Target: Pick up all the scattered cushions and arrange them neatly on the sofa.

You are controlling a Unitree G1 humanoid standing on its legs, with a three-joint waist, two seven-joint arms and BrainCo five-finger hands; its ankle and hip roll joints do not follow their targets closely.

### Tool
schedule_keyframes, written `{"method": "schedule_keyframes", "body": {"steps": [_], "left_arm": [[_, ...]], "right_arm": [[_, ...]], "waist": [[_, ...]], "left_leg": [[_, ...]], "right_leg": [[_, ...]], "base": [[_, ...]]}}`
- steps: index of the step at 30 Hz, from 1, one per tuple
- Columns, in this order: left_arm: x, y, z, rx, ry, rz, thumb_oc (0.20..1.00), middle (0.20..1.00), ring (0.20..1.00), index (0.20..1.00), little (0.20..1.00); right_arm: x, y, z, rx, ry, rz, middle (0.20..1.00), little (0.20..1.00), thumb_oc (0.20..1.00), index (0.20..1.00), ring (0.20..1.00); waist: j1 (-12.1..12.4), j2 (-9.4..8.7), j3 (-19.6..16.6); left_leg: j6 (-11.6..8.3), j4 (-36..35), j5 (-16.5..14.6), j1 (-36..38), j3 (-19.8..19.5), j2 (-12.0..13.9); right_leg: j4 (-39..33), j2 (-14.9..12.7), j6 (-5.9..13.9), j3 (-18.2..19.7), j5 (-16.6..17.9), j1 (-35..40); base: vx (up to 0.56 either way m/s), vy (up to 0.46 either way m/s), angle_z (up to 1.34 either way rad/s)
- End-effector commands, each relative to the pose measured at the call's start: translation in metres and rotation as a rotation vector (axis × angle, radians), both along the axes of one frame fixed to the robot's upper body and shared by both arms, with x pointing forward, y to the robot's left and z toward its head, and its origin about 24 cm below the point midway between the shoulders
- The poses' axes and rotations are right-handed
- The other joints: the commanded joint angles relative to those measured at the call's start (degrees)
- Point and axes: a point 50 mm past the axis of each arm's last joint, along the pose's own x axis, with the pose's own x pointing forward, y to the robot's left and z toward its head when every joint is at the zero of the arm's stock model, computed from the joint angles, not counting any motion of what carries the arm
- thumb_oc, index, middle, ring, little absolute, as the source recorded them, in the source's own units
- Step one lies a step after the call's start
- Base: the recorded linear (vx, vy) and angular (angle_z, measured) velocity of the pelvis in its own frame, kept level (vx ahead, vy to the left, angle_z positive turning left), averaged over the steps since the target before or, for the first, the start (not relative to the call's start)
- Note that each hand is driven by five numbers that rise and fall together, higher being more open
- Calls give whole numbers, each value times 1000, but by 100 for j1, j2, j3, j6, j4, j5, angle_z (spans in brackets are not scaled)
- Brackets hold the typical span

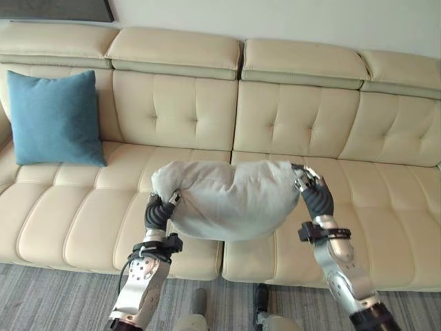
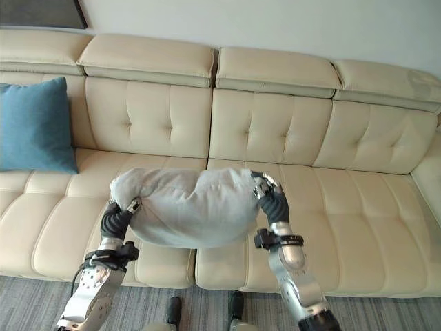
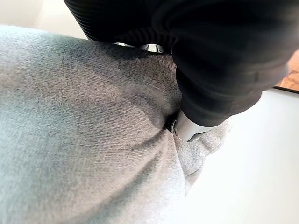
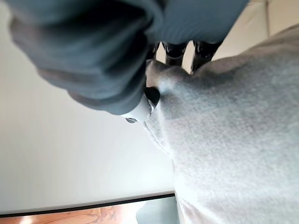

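A light grey cushion (image 1: 227, 200) hangs in the air in front of the cream sofa (image 1: 172, 110), held between both hands above the seat's front edge. My left hand (image 1: 161, 207) pinches its left end, and the thumb (image 3: 187, 128) presses into the cloth. My right hand (image 1: 308, 181) grips the right end, with dark-tipped fingers (image 4: 175, 51) curled over the cushion's corner (image 4: 163, 77). The cushion sags in the middle. A blue cushion (image 1: 55, 117) leans upright against the sofa's backrest at the far left.
The sofa's seat (image 1: 386, 207) stretches bare to the right of the grey cushion and between it and the blue one. A grey rug (image 1: 62, 300) lies in front of the sofa.
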Motion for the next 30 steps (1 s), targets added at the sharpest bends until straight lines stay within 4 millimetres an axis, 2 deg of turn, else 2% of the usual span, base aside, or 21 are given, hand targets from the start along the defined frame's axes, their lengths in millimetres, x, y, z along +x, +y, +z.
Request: {"method": "schedule_keyframes", "body": {"steps": [1, 7, 9, 10, 12, 15, 25, 30], "left_arm": [[33, -47, 76, -62, -350, -159, 200, 200, 200, 200, 200], [73, -58, 132, 12, -492, -141, 200, 200, 200, 200, 200], [80, -60, 142, 30, -509, -134, 200, 200, 200, 200, 200], [90, -59, 160, 68, -543, -116, 200, 200, 200, 200, 200], [100, -56, 180, 102, -573, -83, 200, 200, 200, 200, 200], [108, -54, 187, 127, -567, -65, 200, 200, 200, 200, 200], [119, -57, 191, 136, -531, -41, 200, 200, 200, 200, 200], [129, -60, 210, 194, -537, -32, 200, 200, 200, 200, 200]], "right_arm": [[15, 27, 82, -26, -363, 85, 200, 200, 200, 200, 200], [45, 38, 125, -144, -441, 65, 200, 200, 200, 200, 200], [50, 39, 131, -156, -444, 53, 200, 200, 200, 200, 200], [58, 42, 142, -157, -453, 31, 200, 200, 200, 200, 200], [66, 44, 150, -159, -450, 5, 200, 200, 200, 200, 200], [72, 48, 153, -171, -440, -8, 200, 200, 200, 200, 200], [83, 52, 159, -202, -424, -57, 200, 200, 200, 200, 200], [97, 54, 173, -286, -408, -94, 200, 200, 200, 200, 200]], "waist": [[27, 108, 35], [8, 16, 421], [-3, 8, 495], [-23, 0, 621], [-31, 21, 794], [-45, 46, 941], [-120, 55, 1105], [-128, 39, 1147]], "left_leg": [[-345, 27, -350, 10, -181, 436], [-325, 429, -367, -772, -209, 365], [-324, 541, -377, -936, -218, 358], [-319, 724, -388, -1200, -239, 341], [-320, 884, -391, -1493, -271, 300], [-321, 999, -396, -1713, -287, 281], [-316, 1057, -393, -1965, -336, 240], [-335, 991, -377, -1956, -329, 250]], "right_leg": [[64, -213, 427, -77, -1048, 672], [358, -313, 448, 43, -947, -70], [425, -335, 457, 58, -936, -201], [534, -359, 458, 86, -904, -431], [652, -387, 476, 101, -851, -697], [718, -421, 497, 112, -825, -897], [732, -471, 528, 125, -783, -1129], [696, -455, 560, 119, -730, -1173]], "base": [[-83, 32, -4], [-112, 25, -5], [-79, 15, 1], [-76, 8, 3], [-89, 18, -2], [-38, 19, -3], [0, 4, 0], [0, 0, 0]]}}
